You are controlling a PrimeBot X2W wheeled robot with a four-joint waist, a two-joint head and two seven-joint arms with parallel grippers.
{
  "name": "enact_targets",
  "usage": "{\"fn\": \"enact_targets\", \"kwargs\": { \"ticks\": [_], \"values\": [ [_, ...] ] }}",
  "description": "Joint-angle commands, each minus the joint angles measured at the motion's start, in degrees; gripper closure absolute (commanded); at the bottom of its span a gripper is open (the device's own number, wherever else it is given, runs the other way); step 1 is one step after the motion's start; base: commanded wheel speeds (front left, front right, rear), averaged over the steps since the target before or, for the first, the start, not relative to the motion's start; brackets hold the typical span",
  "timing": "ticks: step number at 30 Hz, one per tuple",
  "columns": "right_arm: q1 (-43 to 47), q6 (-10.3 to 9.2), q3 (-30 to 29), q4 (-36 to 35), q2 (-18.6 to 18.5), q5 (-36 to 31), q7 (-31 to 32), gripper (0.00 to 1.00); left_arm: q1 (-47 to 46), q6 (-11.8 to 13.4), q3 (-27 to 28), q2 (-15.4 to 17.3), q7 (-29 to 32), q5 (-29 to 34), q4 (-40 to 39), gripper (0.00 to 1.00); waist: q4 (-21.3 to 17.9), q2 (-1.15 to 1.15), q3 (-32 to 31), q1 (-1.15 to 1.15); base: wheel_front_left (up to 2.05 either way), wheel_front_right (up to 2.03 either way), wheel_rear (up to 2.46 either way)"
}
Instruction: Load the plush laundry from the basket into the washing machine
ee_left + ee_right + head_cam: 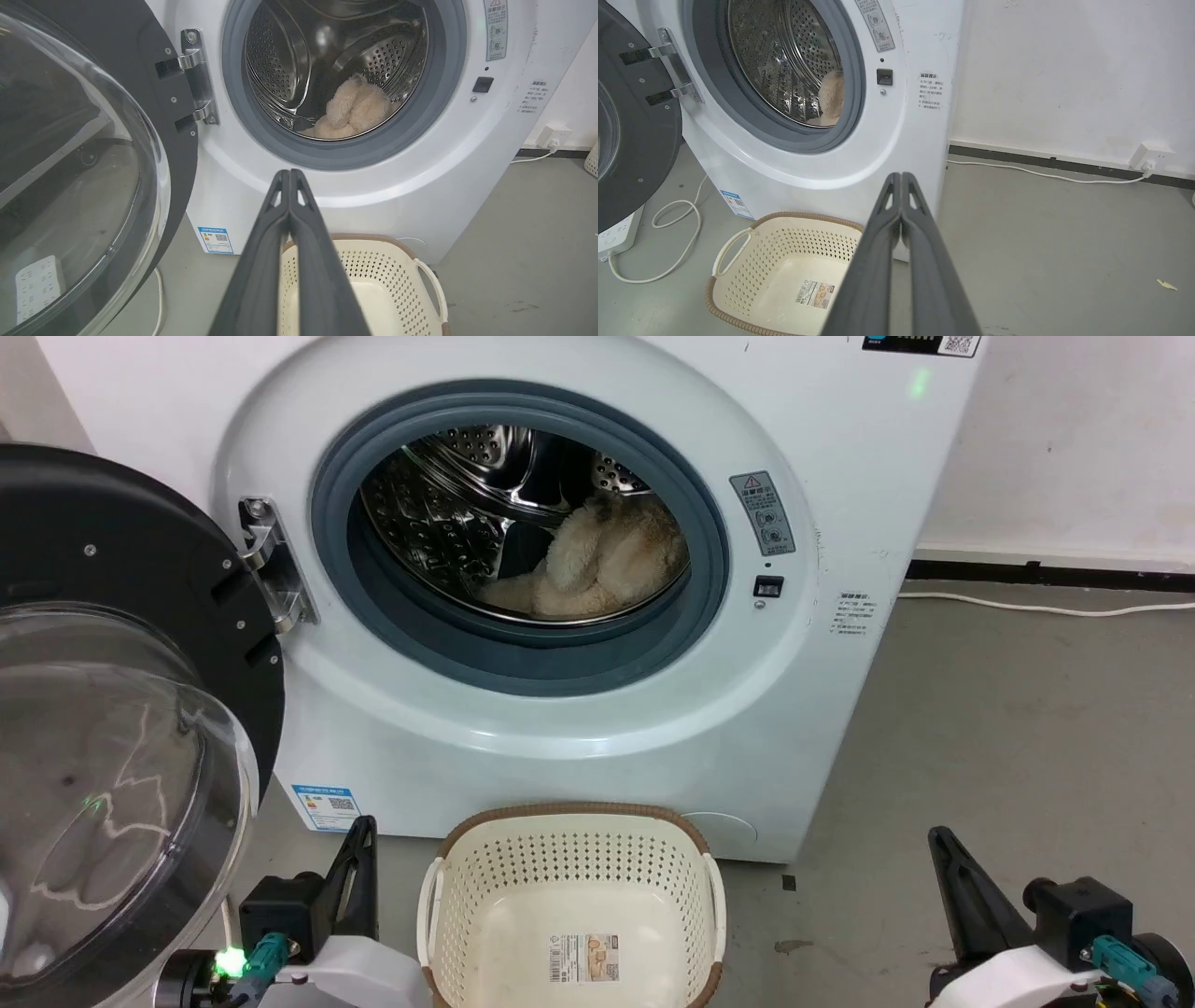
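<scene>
The plush (597, 565) lies inside the washer (579, 756), low in the steel drum (439, 513) and toward its right side, behind the grey seal (523, 658). Its shaggy cream fur rests against the perforated drum wall. From the right wrist view only a strip of it shows past the seal's edge.

The door (112, 569) stands swung wide to the robot's left on its hinge (271, 569), the clear bowl facing outward and the black frame behind it.

The basket (560, 814) sits on the floor (1008, 728) just in front of the washer, below the opening. Nothing lies in it; the label (583, 959) on its bottom is in plain sight.

The left tool (289, 175) is closed, its two dark fingers pressed together along their length, with nothing between them. It hangs in the air near the basket's left end, pointing up toward the lower rim of the washer's opening. The right tool (901, 176) is closed in the same way and holds nothing. It hangs to the right of the basket, well apart from it, over bare floor.

A white cable (1027, 607) runs along the floor by the wall to the washer's right, ending at a socket (1150, 156). A white power strip (616, 231) lies on the floor under the door.
</scene>
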Motion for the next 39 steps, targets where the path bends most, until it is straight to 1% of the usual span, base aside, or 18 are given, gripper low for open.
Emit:
{"fn": "enact_targets", "kwargs": {
  "ticks": [1,39],
  "values": [
    [-0.96,0.03,0.2,-0.41,-0.03,-0.68,0.31,1.0,-0.73,-0.34,0.35,-0.2,0.17,0.65,-0.37,1.0,-0.03,0.0,0.03,0.0,0.0,0.0,0.0],
    [-3.29,0.05,1.07,-1.26,-0.04,-3.4,2.76,1.0,-1.41,-1.76,3.0,-1.91,2.04,4.66,-1.28,1.0,-0.75,0.0,0.69,0.0,0.0,0.0,0.0]
  ]
}}
